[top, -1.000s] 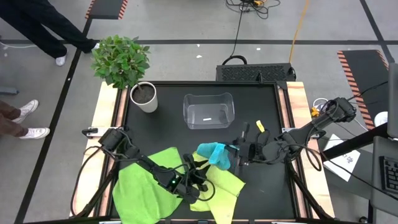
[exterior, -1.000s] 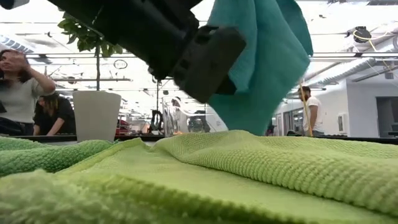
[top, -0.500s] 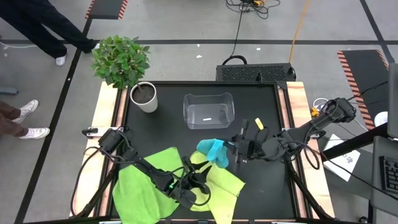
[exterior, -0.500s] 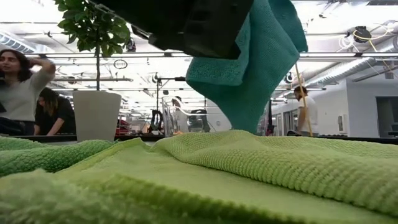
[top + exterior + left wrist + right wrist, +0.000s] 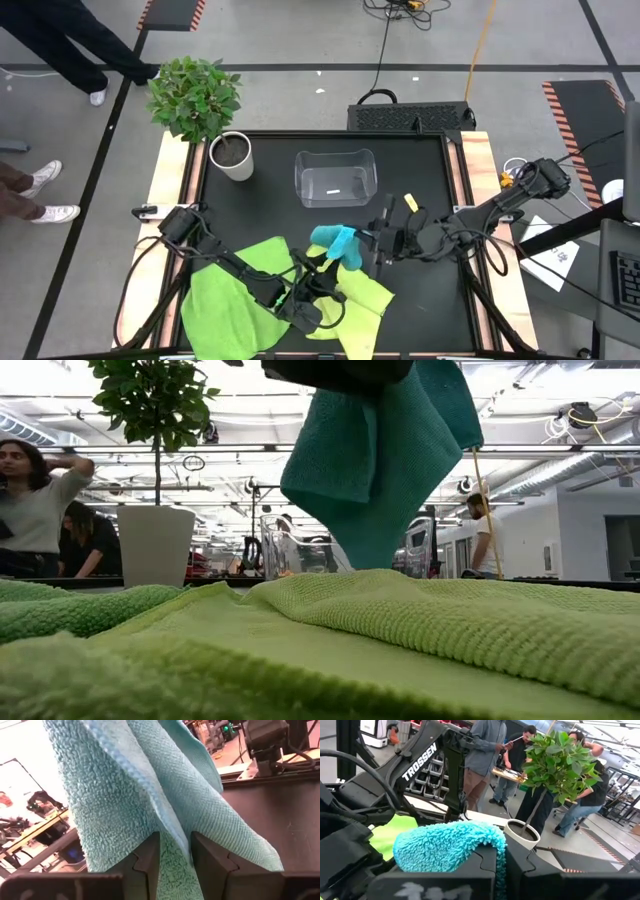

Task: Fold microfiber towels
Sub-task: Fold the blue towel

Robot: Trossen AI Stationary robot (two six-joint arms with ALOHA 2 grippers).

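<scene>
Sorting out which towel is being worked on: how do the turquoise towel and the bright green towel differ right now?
The turquoise towel hangs bunched in the air, pinched by both the left gripper and the right gripper; the bright green towel lies spread on the table, ungripped. The turquoise one shows deep folds; the green one lies mostly flat. Both are nubby microfiber.

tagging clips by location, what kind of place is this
Probably a shared robotics lab or workshop: hazard-striped floor mats and loose cables around the table, people at benches under exposed ceiling ducts.
</scene>
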